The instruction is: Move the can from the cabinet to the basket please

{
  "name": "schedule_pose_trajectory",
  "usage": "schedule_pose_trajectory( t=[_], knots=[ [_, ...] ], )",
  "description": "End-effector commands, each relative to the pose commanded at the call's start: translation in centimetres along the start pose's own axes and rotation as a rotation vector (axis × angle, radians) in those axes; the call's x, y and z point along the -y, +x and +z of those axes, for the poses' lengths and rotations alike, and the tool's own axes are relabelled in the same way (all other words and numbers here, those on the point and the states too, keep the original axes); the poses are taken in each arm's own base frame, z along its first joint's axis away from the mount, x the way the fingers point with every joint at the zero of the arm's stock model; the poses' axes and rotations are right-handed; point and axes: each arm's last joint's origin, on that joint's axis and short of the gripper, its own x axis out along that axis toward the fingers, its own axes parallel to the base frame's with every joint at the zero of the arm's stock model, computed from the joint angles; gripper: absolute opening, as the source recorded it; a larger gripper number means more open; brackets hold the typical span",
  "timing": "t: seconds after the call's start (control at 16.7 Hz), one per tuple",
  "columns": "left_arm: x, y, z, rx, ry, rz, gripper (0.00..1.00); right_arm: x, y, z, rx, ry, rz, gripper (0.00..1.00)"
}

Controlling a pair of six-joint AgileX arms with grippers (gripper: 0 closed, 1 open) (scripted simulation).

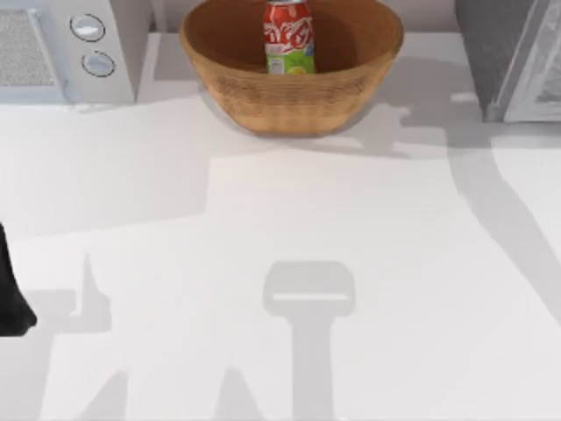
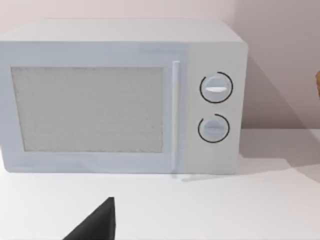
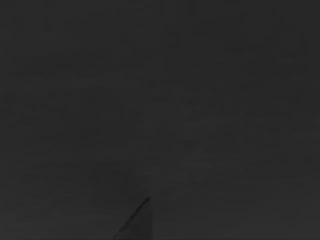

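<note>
Nearest to you in the top view is bare white table (image 1: 280, 228) with grey shadows across it. At its left edge a dark bit of the left arm (image 1: 12, 289) pokes in, well away from everything else. You can see one black fingertip of the left gripper (image 2: 95, 225) low in the left wrist view, but I cannot tell if that gripper is open or closed. It looks parked and is holding nothing you can see.

Farther back, the basket (image 1: 294, 88) sits in the middle of the table. The can (image 1: 288, 37) stands upright inside it, toward the back, and nothing is touching it. So the main job looks done: the can is in the basket. What may be left is for the arms to go home.

At the back left is the white box with two knobs (image 2: 120, 100); its door looks shut. At the back right is the grey cabinet (image 1: 504, 53), with its pale door frame toward the right edge.

Some things are hard to see. The cabinet is cut off at the top and right, so its inside is hidden. The right wrist view is dark. I cannot tell the state of the right gripper.
</note>
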Motion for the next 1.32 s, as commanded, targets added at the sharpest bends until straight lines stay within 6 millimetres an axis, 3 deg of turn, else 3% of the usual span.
schedule_pose_trajectory(
  t=[0.3,0.48,0.72,0.96,1.14,1.32],
  knots=[
    [0.0,0.0,0.0,0.000,0.000,0.000,1.00,-0.1,3.6,-0.4,-0.011,-0.006,-0.006,1.00],
    [0.0,0.0,0.0,0.000,0.000,0.000,1.00,0.0,3.9,-0.5,-0.011,-0.007,-0.006,1.00],
    [0.0,0.0,0.0,0.000,0.000,0.000,1.00,0.5,2.6,0.0,0.014,0.001,-0.001,1.00],
    [0.0,0.0,0.0,0.000,0.000,0.000,1.00,2.7,-0.3,-1.0,0.043,0.009,0.002,1.00],
    [0.0,0.0,0.0,0.000,0.000,0.000,1.00,4.6,-3.5,-4.1,0.036,0.004,0.006,1.00],
    [0.0,0.0,0.0,0.000,0.000,0.000,1.00,6.2,-6.5,-9.7,-0.005,-0.007,0.009,1.00]
  ],
)
